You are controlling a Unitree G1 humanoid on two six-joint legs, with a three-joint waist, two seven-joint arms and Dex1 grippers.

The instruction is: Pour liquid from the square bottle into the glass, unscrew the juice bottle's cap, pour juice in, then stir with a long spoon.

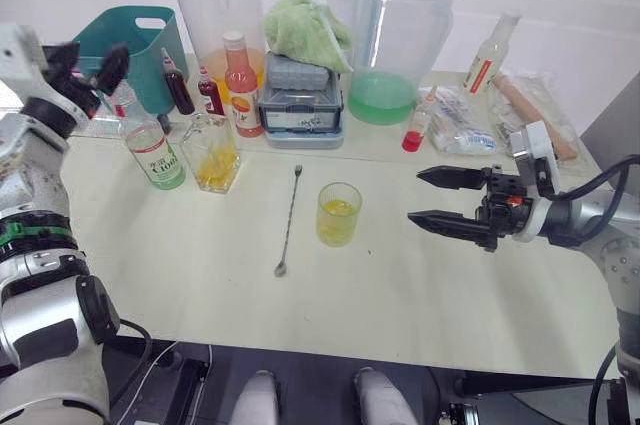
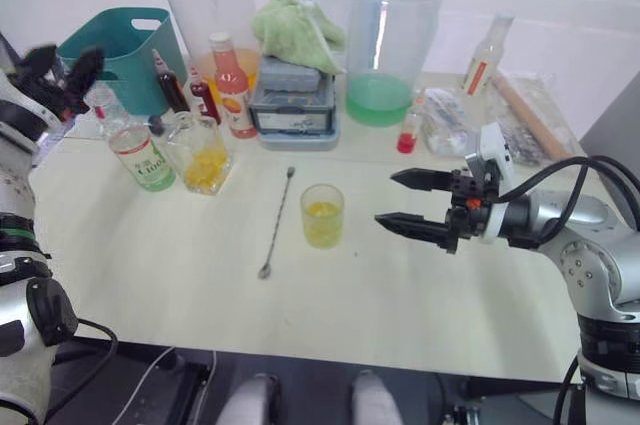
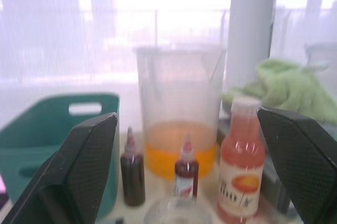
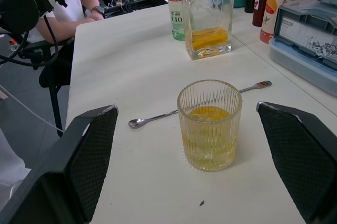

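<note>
ribbed clear glass (image 4: 209,124) | faceted square bottle (image 4: 209,19) | thin steel long spoon (image 1: 289,220)

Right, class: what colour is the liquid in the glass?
Yellow. The glass is roughly two-thirds full of it, which shows best in the right wrist view.

It looked like a robotics lab: a white worktable (image 1: 420,285) staged with measuring jugs (image 1: 215,5) at the upper centre, and, upper left in the right wrist view, a seated person (image 4: 79,2) among cables.
</note>
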